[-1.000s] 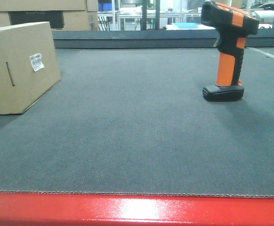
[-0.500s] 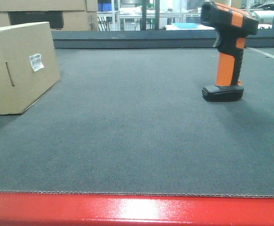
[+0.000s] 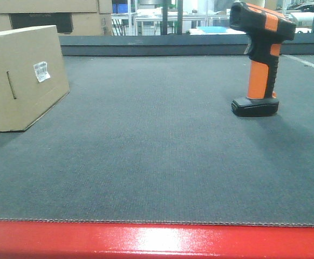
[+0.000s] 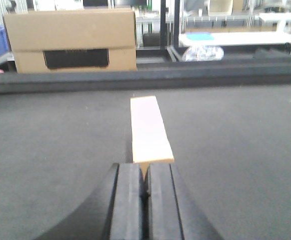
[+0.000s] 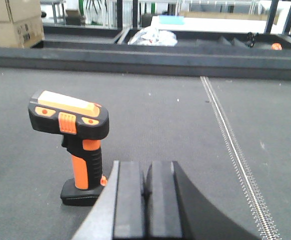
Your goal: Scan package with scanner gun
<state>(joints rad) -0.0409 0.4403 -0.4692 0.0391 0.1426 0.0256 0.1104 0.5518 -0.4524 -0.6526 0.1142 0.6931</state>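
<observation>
Front view, left to right, everything placed off the scanner [image 3: 260,56]. Far left of the scanner: cardboard box [image 3: 23,75] standing on the grey mat [image 3: 157,156], cut off by the frame's left edge. White label [image 3: 41,70] on the box face that turns toward the scanner, upper part; a dark slot [image 3: 11,84] sits left of the label on the same face. Box and scanner well apart, bare mat between them. Scanner stands upright on its black base at the right, orange grip, black and orange head pointing left toward the box. Red edge [image 3: 157,240] runs along the front of the mat, nearer the camera than the scanner. Behind the scanner a low dark wall [image 3: 162,44] borders the mat; shelving and more boxes beyond it, blurry.

Left wrist view: left gripper [image 4: 144,200] with pads pressed together, nothing between them, low over the mat. Box [image 4: 148,127] seen edge-on just ahead of the fingertips; contact cannot be told. Scanner not in this view.

Right wrist view: right gripper [image 5: 144,200] also pressed together and empty. Scanner [image 5: 75,145] just left of and ahead of the fingers, upright, not touching them. A zipper-like seam [image 5: 233,150] runs across the mat right of the scanner.
</observation>
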